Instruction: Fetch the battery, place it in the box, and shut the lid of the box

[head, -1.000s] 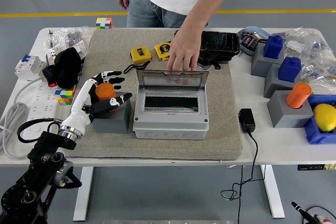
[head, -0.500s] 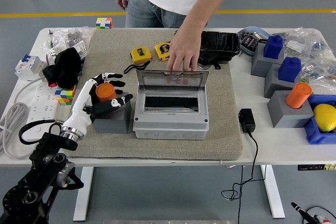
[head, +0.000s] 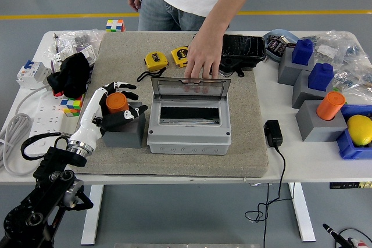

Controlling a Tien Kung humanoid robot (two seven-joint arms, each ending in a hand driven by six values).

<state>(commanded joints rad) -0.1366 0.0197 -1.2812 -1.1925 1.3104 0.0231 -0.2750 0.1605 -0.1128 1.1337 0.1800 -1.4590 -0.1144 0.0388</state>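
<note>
the white surface [head: 302,161] carries a grey box [head: 189,125], its clear lid [head: 190,88] raised and held by a person's hand [head: 202,62]. just left of the box, the left robot hand [head: 113,105] curls around an orange cylindrical battery [head: 116,102], still closing on it.

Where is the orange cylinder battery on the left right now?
In the head view, the orange cylinder battery stands on a grey block left of the open grey box, with the left hand around it.
</note>
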